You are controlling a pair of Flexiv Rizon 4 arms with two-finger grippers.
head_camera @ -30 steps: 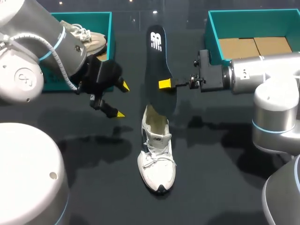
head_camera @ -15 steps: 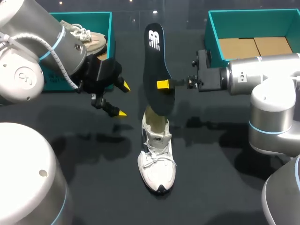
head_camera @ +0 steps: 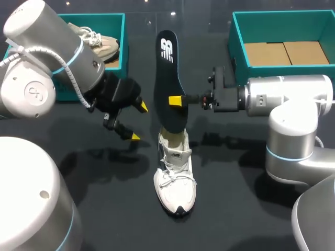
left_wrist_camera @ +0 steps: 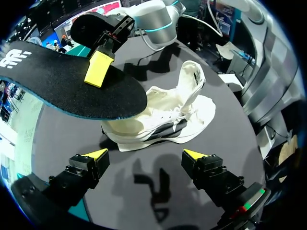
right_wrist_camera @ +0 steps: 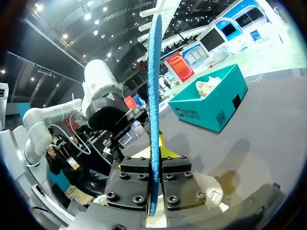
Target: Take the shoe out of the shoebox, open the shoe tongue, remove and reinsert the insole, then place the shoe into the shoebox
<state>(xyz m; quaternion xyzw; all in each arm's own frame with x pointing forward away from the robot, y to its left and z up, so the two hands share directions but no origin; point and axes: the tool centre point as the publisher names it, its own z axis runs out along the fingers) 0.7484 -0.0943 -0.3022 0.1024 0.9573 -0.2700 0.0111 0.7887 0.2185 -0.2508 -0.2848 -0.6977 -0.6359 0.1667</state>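
Head view: the right gripper (head_camera: 176, 100) comes in from the right and is clenched on the dark insole (head_camera: 168, 78), one yellow finger (head_camera: 175, 100) lying across the insole's face at about mid-length, the other hidden behind it. The insole is held off the worktop (head_camera: 235, 198), its lower end over the heel opening of the white shoe (head_camera: 175, 175). Whether it touches the shoe cannot be told. The shoe rests on its sole on the worktop, toe towards the camera. The left gripper (head_camera: 138, 122) hangs beside the insole with fingers released, holding nothing. A second shoe (head_camera: 97, 42) lies in the left shoebox (head_camera: 123, 31). The right shoebox (head_camera: 238, 36) holds brown cardboard (head_camera: 282, 52).

Left wrist view: the left gripper (left_wrist_camera: 146, 154) is spread wide above bare worktop, both tips clear of everything. The shoe (left_wrist_camera: 163, 120) lies just ahead of the fingers, not between them. The insole (left_wrist_camera: 62, 86) hangs above the shoe's heel end, with the right gripper's yellow finger (left_wrist_camera: 98, 69) pressed on its upper face.

Right wrist view: the insole (right_wrist_camera: 153, 86) shows edge-on, pinched between the right gripper's (right_wrist_camera: 154, 160) two fingers and standing up well past them. Part of the shoe (right_wrist_camera: 206, 189) shows beneath.
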